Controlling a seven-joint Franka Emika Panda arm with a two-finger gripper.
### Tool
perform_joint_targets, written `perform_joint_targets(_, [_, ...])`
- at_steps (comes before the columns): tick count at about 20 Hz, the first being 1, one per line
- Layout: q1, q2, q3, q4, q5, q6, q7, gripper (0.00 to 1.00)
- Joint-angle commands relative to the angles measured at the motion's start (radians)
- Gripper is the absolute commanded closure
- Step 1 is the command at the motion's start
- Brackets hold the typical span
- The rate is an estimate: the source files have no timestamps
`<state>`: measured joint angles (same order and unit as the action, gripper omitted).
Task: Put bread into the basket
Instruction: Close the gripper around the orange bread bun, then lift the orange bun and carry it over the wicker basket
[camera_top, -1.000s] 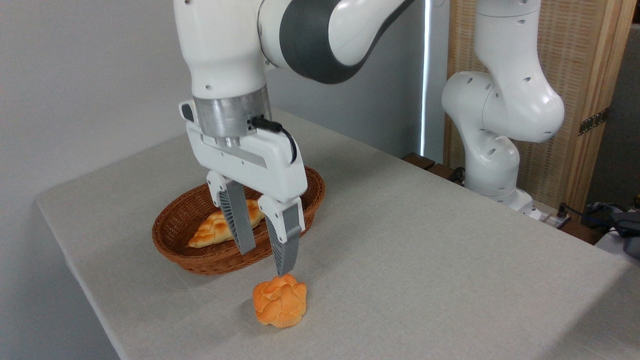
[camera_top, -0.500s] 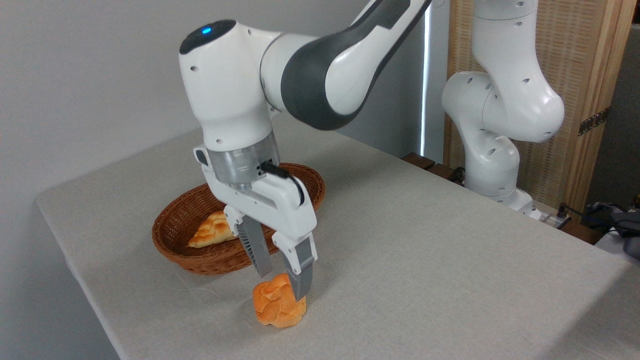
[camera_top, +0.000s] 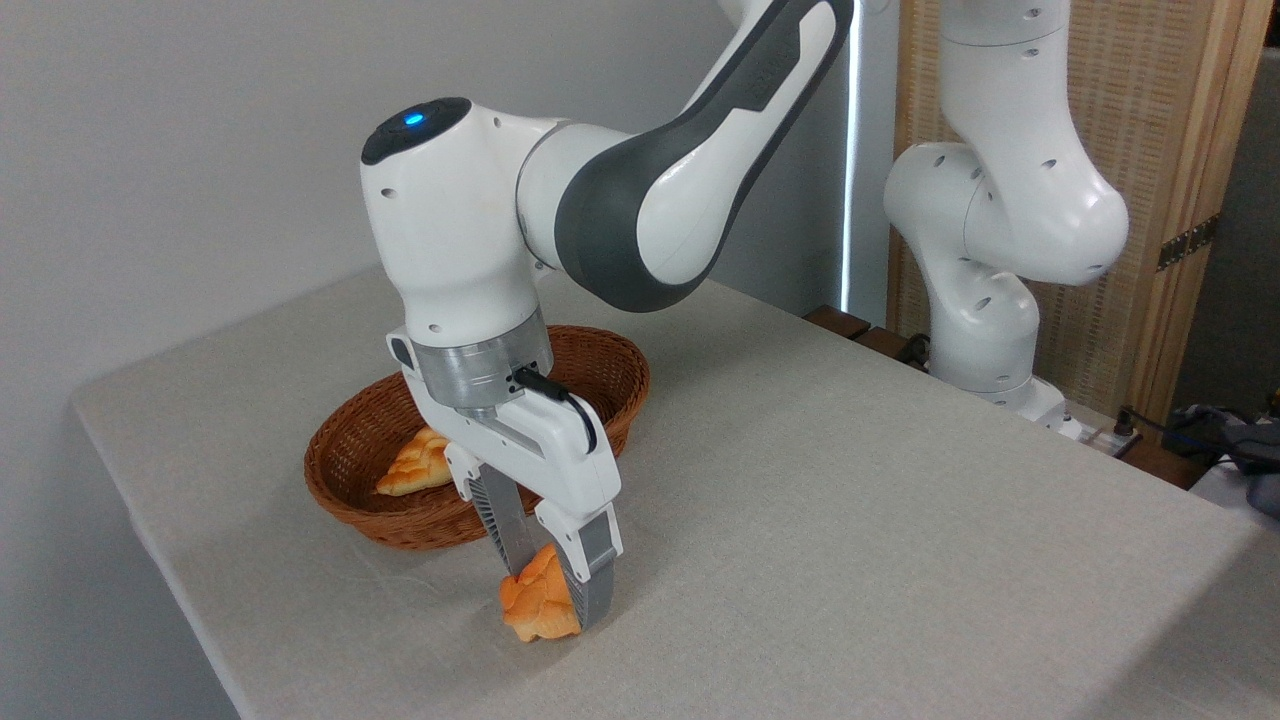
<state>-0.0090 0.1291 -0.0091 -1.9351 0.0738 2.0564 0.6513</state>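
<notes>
The bread (camera_top: 533, 606), a small orange-golden bun with a lumpy top, rests on the grey tablecloth just in front of the basket (camera_top: 352, 492). My gripper (camera_top: 556, 594) has come down over it, pointing almost straight down, with one grey finger on each side. The fingers are open around the bun, which sits between them, and its right side is hidden behind the near finger (camera_top: 588, 582). The reddish-brown wicker basket sits behind and to the left, partly covered by my wrist.
A pale braided loaf (camera_top: 409, 468) lies in the basket's left half. The table's left edge (camera_top: 190, 640) runs well away from the bun. The arm's white base (camera_top: 985, 330) stands at the table's far right, with a wooden screen behind it.
The gripper dropped from above the bun to straddle it, still open. The bun now is more hidden than before.
</notes>
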Motion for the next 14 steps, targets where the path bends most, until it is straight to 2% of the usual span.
perform_joint_targets(1, [-0.002, 0.0, 0.0, -0.018, 0.014, 0.022, -0.002, 0.2])
perform_joint_targets(3, [-0.002, 0.0, 0.0, -0.019, 0.014, 0.022, 0.004, 0.46])
perform_joint_targets(4, [-0.002, 0.003, 0.0, -0.021, 0.012, 0.022, 0.008, 0.52])
perform_joint_targets(14, [-0.003, 0.003, -0.002, -0.031, 0.014, 0.021, 0.021, 0.54])
